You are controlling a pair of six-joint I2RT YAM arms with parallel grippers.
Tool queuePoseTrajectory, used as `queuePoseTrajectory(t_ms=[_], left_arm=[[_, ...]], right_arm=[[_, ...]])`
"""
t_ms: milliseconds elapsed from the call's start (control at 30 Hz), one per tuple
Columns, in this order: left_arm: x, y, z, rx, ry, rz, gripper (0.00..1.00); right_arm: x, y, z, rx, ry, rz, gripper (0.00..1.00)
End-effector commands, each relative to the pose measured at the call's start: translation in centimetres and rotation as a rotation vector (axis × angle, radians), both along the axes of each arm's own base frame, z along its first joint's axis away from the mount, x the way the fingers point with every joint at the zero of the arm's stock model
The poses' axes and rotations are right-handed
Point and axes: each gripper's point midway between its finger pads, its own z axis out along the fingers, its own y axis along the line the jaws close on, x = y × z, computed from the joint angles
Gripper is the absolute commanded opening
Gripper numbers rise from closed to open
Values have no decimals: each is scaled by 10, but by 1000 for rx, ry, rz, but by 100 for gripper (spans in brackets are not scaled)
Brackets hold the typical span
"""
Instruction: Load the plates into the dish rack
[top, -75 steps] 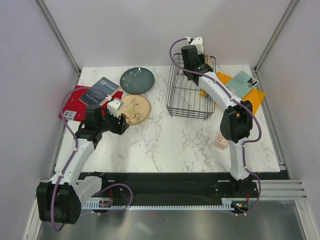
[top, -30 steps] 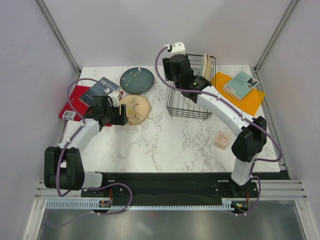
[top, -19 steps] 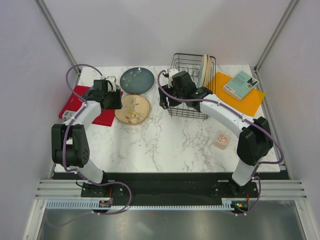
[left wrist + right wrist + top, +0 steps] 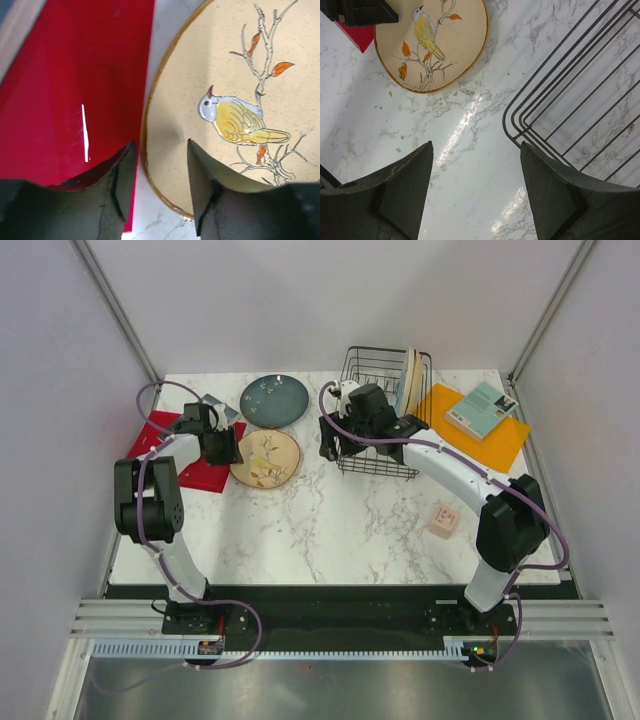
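Looking from above, we see the left gripper (image 4: pixel 224 446) at the left edge of the cream bird plate (image 4: pixel 265 459), which lies flat on the marble table (image 4: pixel 330 530) just beside a red board (image 4: pixel 75 75). Its jaws stand apart over the plate's rim and grip nothing. The right gripper (image 4: pixel 475 147) hangs open and empty near the dish rack (image 4: pixel 375 465). Two plates (image 4: pixel 408 375) stand in the rack, and the teal plate (image 4: pixel 274 400) lies on the table.

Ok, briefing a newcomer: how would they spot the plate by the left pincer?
On the marble table's left side lies a red board. Just right of it, nearer than the dark teal plate, lies a cream plate. Unlike the teal one, it shows a yellow bird.
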Motion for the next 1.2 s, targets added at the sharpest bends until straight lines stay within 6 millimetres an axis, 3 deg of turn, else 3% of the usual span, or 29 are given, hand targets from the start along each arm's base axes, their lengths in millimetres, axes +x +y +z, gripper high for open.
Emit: queuePoseTrajectory(t_ms=[0, 200, 267, 400, 467, 500, 567, 600, 667, 700, 867, 1000, 1167], left_arm=[[16, -23, 11, -107, -45, -90, 41], [-4, -32, 10, -149, -15, -136, 7], [-18, -33, 10, -139, -8, -177, 3], [-52, -42, 10, -163, 31, -281, 2], [-76, -45, 5, -170, 83, -329, 2], [-84, -49, 9, -187, 80, -359, 2], [-105, -52, 3, -194, 107, -404, 2], [-114, -54, 6, -205, 113, -425, 2], [-129, -55, 1, -201, 131, -470, 2], [-137, -55, -1, -204, 150, -482, 2], [-157, -57, -14, -145, 184, -606, 2], [-158, -58, -17, -153, 203, -620, 2], [-170, -81, -17, -156, 243, -697, 2]], right_arm=[[-6, -3, 13, 36, -13, -4, 78], [-17, -10, 0, 21, 17, -5, 78], [-25, -15, -9, 9, 33, 1, 78], [-55, -22, -31, 6, 106, 59, 78], [-70, -21, -29, 42, 127, 101, 79], [-83, -22, -41, 46, 166, 124, 80], [-106, -15, -38, 122, 200, 210, 77], [-120, -20, -53, 126, 251, 214, 76], [-130, -21, -53, 167, 271, 198, 76], [-139, -27, -66, 162, 304, 182, 75], [-158, -26, -78, 274, 392, 112, 77], [-169, -29, -108, 327, 511, 3, 77], [-158, -22, -121, 437, 556, -130, 77]])
